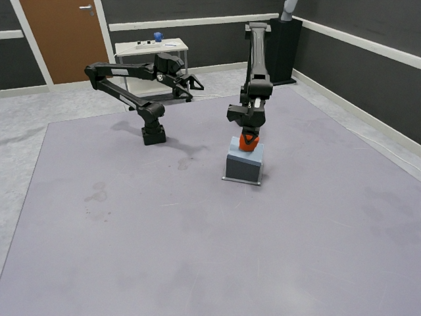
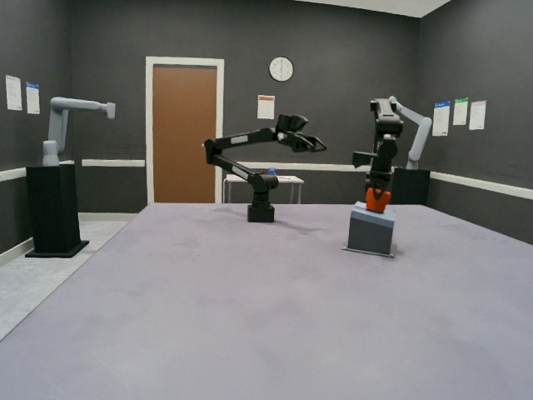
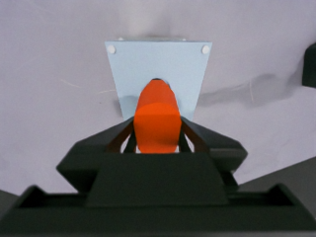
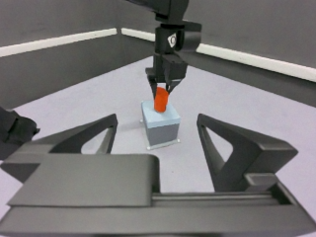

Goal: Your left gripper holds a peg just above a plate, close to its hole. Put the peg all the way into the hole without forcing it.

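Observation:
An orange peg [image 1: 247, 147] [image 2: 375, 205] [image 3: 157, 116] [image 4: 161, 102] stands at the sloping light-blue plate [image 1: 234, 153] [image 2: 359, 209] [image 3: 133, 56] [image 4: 152, 117]. Its lower end is at the plate's surface. In the left wrist view a thin dark edge of the hole shows just past the peg's tip; the rest of the hole is hidden, so depth cannot be told. My left gripper [image 1: 250, 138] [image 2: 378, 196] [image 3: 157, 118] is shut on the peg, above the plate. My right gripper [image 1: 196, 93] [image 2: 318, 149] [image 4: 157, 118] is open and empty, raised well away from the plate.
The plate tops a dark grey block [image 1: 242, 169] [image 2: 369, 236] on a thin base with round studs at its corners. The right arm's base [image 1: 154, 135] [image 2: 261, 213] stands on the table some way from the block. A white side table [image 1: 127, 51] is behind.

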`<state>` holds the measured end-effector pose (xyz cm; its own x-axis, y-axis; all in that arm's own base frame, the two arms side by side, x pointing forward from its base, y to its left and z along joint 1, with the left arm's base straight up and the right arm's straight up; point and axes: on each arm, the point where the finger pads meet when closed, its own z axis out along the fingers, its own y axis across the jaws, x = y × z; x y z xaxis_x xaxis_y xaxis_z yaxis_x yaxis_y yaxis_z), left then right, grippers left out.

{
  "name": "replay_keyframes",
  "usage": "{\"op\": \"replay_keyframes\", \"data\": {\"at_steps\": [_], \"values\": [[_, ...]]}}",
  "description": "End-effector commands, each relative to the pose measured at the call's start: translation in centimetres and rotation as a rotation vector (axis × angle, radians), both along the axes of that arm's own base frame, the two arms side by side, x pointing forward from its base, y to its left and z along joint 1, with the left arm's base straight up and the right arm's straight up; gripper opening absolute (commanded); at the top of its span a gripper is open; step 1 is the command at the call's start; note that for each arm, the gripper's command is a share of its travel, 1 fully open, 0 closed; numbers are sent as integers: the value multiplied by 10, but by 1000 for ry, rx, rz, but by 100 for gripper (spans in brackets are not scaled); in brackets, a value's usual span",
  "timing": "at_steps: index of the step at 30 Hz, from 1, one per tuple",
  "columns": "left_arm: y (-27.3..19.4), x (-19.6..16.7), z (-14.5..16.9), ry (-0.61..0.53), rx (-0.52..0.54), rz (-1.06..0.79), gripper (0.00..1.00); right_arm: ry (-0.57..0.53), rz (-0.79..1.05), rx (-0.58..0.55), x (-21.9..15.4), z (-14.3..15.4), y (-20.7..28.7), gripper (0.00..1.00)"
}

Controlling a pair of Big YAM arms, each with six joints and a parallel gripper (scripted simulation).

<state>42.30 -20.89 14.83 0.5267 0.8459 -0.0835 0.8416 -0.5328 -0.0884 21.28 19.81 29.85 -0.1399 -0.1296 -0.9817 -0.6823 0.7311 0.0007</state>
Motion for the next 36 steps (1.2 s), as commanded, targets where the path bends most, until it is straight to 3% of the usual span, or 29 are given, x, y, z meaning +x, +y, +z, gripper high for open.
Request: {"op": "replay_keyframes", "data": {"at_steps": [1,16,18,26,32,36], "values": [[-2,13,23,-66,-33,-4,40,-30,-1,27,0,22,0,100],[0,11,22,-63,-32,-6,40,-30,-1,27,0,22,0,100],[-2,16,13,-19,-12,-7,40,-30,-1,27,0,22,0,100],[-3,8,17,-56,-28,-1,40,-30,-1,27,0,22,0,100],[-6,-4,-23,3,1,-5,40,-30,-1,27,0,22,0,100],[-6,-7,-32,7,2,-6,40,-30,-1,27,0,22,0,100]]}}
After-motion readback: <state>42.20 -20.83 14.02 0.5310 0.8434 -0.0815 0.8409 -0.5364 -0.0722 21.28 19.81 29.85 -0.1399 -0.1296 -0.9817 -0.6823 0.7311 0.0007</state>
